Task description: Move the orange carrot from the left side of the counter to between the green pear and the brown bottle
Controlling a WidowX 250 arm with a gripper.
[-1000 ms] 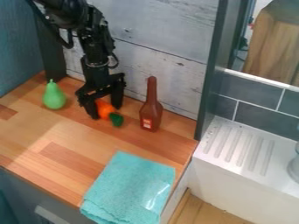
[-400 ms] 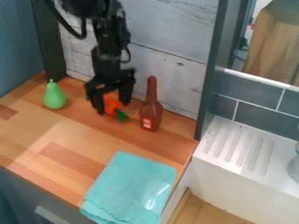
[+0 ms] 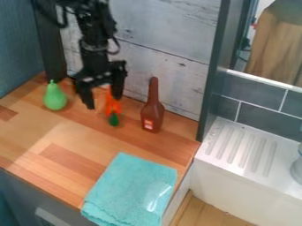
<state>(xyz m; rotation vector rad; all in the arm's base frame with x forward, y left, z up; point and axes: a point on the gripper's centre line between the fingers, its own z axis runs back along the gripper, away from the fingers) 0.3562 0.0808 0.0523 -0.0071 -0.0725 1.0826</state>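
The black gripper (image 3: pixel 103 102) hangs low over the wooden counter near the back wall, with its fingers spread apart. An orange carrot-like thing with a green end (image 3: pixel 112 106) is just at the gripper, nearer its right finger; its upper part shows between the fingers and its green end points toward the front. Whether a finger touches it, I cannot tell. To the left stands a green pear (image 3: pixel 54 96), and to the right a brown bottle (image 3: pixel 152 112) is upright.
A folded turquoise cloth (image 3: pixel 133 190) lies over the counter's front right edge. A dark upright post (image 3: pixel 212 75) rises at the counter's right end, beside a white ribbed sink ledge (image 3: pixel 242 150). The plank wall (image 3: pixel 165 66) is close behind.
The gripper first went right, then back left and slightly up. The orange thing shifted a little right at first, and its green end has since swung left, so it lies more front-to-back.
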